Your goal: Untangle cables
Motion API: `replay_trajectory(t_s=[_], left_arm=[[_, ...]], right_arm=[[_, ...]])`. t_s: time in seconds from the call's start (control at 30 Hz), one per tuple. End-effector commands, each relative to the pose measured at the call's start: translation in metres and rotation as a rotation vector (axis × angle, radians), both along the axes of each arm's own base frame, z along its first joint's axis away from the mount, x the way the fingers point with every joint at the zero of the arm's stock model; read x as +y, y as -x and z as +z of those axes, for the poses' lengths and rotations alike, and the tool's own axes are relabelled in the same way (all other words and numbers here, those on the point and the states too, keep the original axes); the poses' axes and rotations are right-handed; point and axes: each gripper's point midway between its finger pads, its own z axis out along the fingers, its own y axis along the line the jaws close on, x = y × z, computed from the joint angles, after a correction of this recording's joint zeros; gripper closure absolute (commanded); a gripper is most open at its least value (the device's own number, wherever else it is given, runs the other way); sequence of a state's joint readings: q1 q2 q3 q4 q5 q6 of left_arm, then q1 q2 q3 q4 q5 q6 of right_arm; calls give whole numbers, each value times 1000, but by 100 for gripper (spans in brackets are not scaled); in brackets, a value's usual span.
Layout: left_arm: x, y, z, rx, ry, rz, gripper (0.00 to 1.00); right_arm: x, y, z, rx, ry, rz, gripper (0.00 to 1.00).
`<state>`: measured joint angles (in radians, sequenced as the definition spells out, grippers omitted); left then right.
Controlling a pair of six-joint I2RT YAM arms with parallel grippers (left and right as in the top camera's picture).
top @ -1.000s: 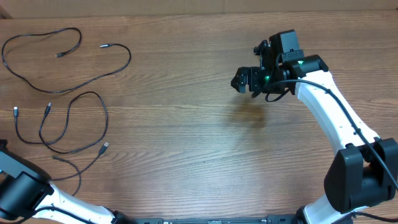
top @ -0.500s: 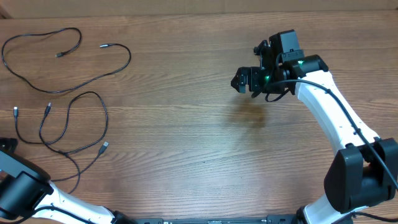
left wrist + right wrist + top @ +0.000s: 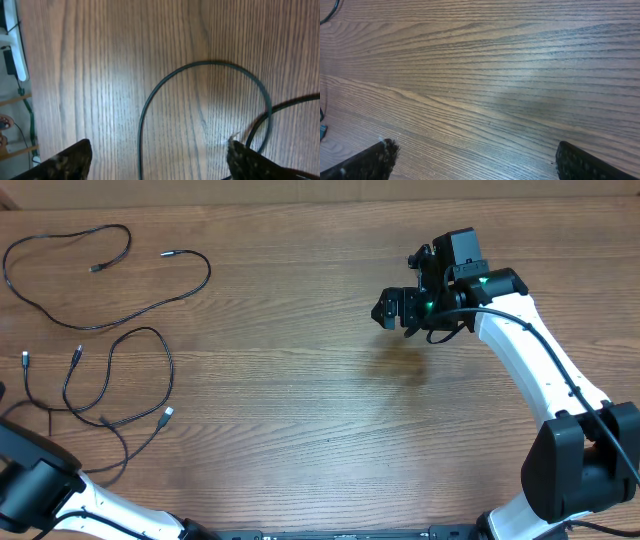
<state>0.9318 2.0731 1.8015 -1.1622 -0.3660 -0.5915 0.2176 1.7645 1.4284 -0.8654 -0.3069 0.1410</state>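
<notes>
Closest in, from the left wrist: left gripper [image 3: 160,165] spread wide, a fingertip in each lower corner, nothing pinched. Just beyond those tips, flat on the table [image 3: 100,75], a cable arch [image 3: 210,62], thin and black. One leg drops into the gap between the jaws and the other curves back toward the right-hand tip. Beside that tip, a second strand [image 3: 292,102] coming in from the right edge. Touching the tip or not: cannot tell. Past the table's edge at far left, a white strip [image 3: 12,45], seen in no other view.

From the right wrist: right gripper [image 3: 477,162] just as wide and holding nothing, over bare wood grain. A sliver of cable [image 3: 334,11] in the top left corner, well away from the fingers, and more cable with a plug lower on the left edge.

From overhead, what neither wrist gives: the whole layout. Left arm [image 3: 40,495] low in the near left corner, fingers off the picture's edge, so no reading of their spread here. Just beyond it, a near pair of cables [image 3: 150,330] in overlapping loops, plug ends pointing different ways. Farther back, toward the far left corner, the third cable [image 3: 82,328] in one broad open loop, apparently clear of the pair. Right of centre, the right gripper [image 3: 392,310], well apart from all three.
</notes>
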Motion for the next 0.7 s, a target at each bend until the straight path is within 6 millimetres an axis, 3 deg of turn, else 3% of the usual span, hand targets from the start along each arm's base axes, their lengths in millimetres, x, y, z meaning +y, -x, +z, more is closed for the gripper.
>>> replay_trajectory(t_s=[0.0,0.13,0.23,0.37,0.53,0.67], left_arm=[[-7,-2,-35,17,96,-6,16],[-16,-13,-55,-22,180,-42,21],[-23,-35,-62,-110,253,-188,35],[-36,-58,-63,-226,329,-320,44],[-42,-63,-61,-257,349,-326,62],[-49,-63,-48,-274,367,-329,69]], right_arm=[[0,-3,13,-38,-4,0,0],[0,-3,13,-38,-4,0,0],[0,-3,13,-38,-4,0,0],[0,-3,13,-38,-4,0,0],[0,-3,13,-38,-4,0,0],[0,-3,13,-38,-4,0,0]])
